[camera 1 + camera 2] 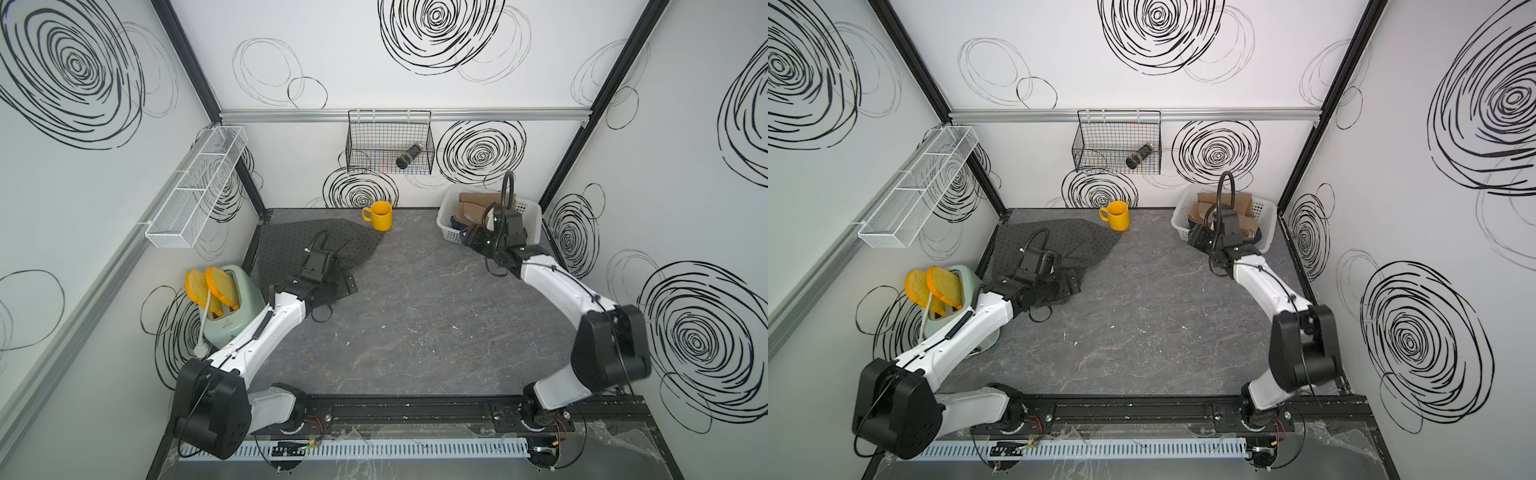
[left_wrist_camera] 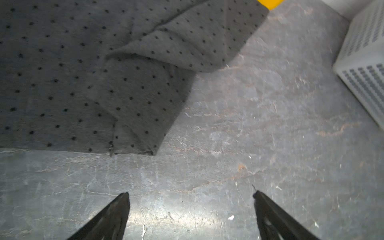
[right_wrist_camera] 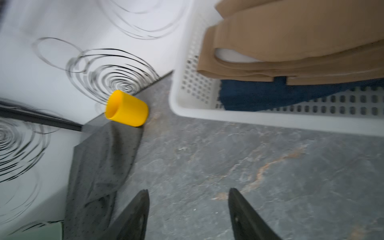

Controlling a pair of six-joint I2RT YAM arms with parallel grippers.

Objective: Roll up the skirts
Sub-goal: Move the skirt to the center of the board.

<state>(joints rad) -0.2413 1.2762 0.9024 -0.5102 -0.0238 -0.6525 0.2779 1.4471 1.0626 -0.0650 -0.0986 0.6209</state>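
White walls scribbled with black swirls close in a dark grey marbled counter (image 1: 415, 311). Of the three skirts, the dotted grey skirt (image 1: 286, 237) lies spread and partly folded over itself at the far left of the counter, and its far tip reaches up to the yellow mug (image 1: 380, 216) standing by the back wall. The other two are in the white plastic basket (image 1: 451, 235) at the back right corner. There the tan skirt (image 3: 291, 41) lies folded on top, and the blue denim skirt (image 3: 259, 97) shows beneath it.

The left claw (image 2: 191, 193) hangs just off the near edge of the dotted skirt. Its fingers (image 2: 116, 212) are spread wide over bare counter with nothing between them, and the hem corner of the cloth lies just ahead of the tips without touching them. The right claw (image 3: 188, 190) sits at the front left corner of the basket, in front of its rim. Its fingers (image 3: 137, 214) are also parted and empty, with only stone-patterned counter in the gap. That wrist view is blurred.

A pale green toaster (image 1: 232, 316) with two orange slices (image 1: 208, 286) standing in its slots sits at the left side beside the left arm. A black wire basket (image 1: 353, 141) hangs on the back wall with a dark cylinder (image 1: 408, 154) lying inside it. A white mesh shelf (image 1: 195, 187) is fixed to the left wall.
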